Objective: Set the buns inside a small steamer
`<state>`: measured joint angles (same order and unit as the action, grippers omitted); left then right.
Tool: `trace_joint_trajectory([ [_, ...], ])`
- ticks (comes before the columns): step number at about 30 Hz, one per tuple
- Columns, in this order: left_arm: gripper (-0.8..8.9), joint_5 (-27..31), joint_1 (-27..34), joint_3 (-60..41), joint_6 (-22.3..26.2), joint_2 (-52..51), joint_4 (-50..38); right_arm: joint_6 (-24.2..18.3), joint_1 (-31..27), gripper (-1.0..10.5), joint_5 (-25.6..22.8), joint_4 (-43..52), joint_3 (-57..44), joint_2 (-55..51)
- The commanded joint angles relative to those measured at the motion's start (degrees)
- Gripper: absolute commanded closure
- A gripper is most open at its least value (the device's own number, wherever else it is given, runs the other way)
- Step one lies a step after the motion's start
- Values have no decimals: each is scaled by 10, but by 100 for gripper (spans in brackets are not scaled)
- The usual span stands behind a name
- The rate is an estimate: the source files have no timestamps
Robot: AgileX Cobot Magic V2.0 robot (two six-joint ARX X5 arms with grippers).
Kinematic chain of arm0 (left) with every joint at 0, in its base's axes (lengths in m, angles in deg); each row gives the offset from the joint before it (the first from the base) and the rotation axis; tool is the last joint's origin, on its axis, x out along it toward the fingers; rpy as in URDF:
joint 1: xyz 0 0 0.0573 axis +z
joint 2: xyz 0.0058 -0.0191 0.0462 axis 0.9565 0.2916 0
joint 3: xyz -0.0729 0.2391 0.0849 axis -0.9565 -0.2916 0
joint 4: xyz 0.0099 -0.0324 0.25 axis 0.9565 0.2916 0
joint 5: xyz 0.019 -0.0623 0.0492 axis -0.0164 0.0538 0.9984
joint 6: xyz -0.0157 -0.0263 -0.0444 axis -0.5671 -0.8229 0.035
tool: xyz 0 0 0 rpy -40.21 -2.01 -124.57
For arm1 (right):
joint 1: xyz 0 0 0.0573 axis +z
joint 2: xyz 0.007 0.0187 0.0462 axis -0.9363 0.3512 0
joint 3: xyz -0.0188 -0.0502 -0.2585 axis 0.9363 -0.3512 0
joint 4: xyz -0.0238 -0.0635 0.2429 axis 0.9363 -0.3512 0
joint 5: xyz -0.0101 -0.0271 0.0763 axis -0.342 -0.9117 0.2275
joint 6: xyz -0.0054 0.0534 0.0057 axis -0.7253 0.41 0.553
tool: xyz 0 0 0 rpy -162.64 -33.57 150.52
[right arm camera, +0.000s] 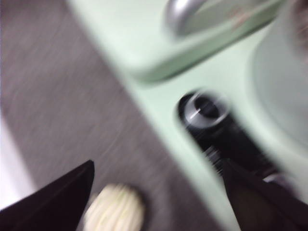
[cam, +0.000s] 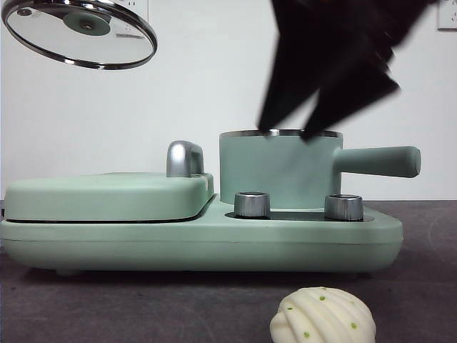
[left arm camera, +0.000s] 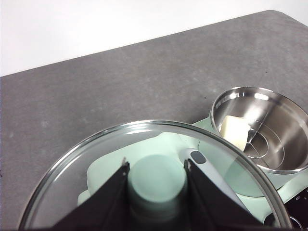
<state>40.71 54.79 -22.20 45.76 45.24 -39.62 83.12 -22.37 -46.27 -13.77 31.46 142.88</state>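
Observation:
The mint-green small steamer [cam: 278,168] stands uncovered on the right of the appliance. In the left wrist view the smooth cream bun [left arm camera: 236,132] lies inside its steel bowl [left arm camera: 284,144]. The ridged bun with green specks [cam: 321,318] sits on the dark table in front of the appliance. My left gripper [left arm camera: 156,180] is shut on the green knob of the glass lid [cam: 82,32], held high at the left. My right gripper [cam: 288,130] hangs open just above the steamer's rim; its blurred wrist view shows the ridged bun [right arm camera: 115,209] on the table below, apart from the jaws.
The flat hinged plate [cam: 107,196] with its chrome handle [cam: 184,157] fills the appliance's left half. Two steel knobs [cam: 251,204] [cam: 343,207] stand in front of the steamer, whose side handle [cam: 378,161] sticks out to the right.

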Motion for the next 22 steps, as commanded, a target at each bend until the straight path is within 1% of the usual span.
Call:
trace_joint_trajectory([
  [1, 803, -2, -1, 11, 8, 1, -17, -15, 16, 536, 20, 13, -34, 0],
  [4, 803, -2, -1, 11, 8, 1, -17, -28, 33, 535, 20, 14, -64, 2],
  [8, 803, -2, -1, 11, 8, 1, -16, -30, 61, 501, 17, 23, -79, 2],
  [11, 803, -2, -1, 11, 8, 1, -16, -30, 82, 501, 1, 31, -83, 6],
  [13, 803, -2, -1, 11, 8, 1, -16, -30, 93, 501, -20, 31, -83, 16],
  [16, 803, -2, -1, 11, 8, 1, -16, -30, 101, 501, -35, 31, -83, 38],
  [22, 803, -2, -1, 11, 8, 1, -17, -30, 102, 502, -36, 47, -83, 89],
])
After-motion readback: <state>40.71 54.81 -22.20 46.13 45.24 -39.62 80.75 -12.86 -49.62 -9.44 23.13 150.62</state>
